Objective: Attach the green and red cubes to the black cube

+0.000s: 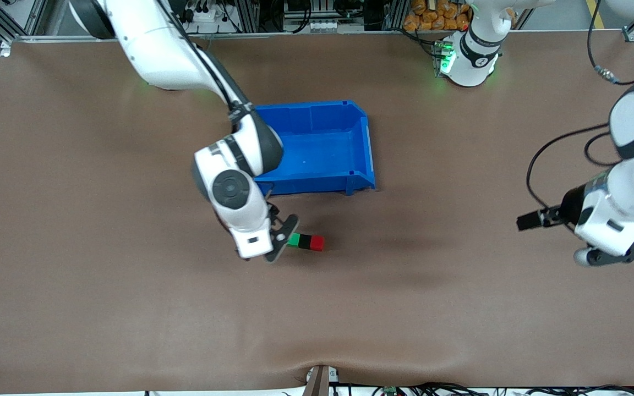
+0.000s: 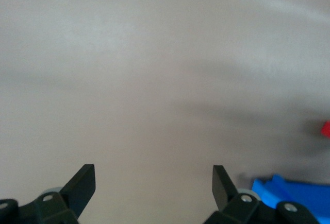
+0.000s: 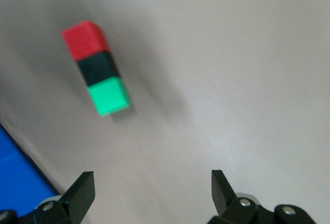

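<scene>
cubes: green cube (image 1: 294, 240), black cube (image 1: 305, 241), red cube (image 1: 317, 243) touching in a row on the counter (image 1: 130, 308), nearer the front camera than the blue bin (image 1: 361, 143) | right pincer (image 3: 152, 190): spread, empty (just beside the green end) | left pincer (image 2: 154, 188): spread, empty, moves over the counter's left-arm end

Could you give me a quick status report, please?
Right pincer open, empty, beside green cube. Left pincer open, moving at its table end. Green, black cube, red cube touching in a row. Nothing blocking.

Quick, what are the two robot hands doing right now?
Left gripper: open, empty, over bare table.
Right gripper: open, empty, beside the small bright green cube.
</scene>
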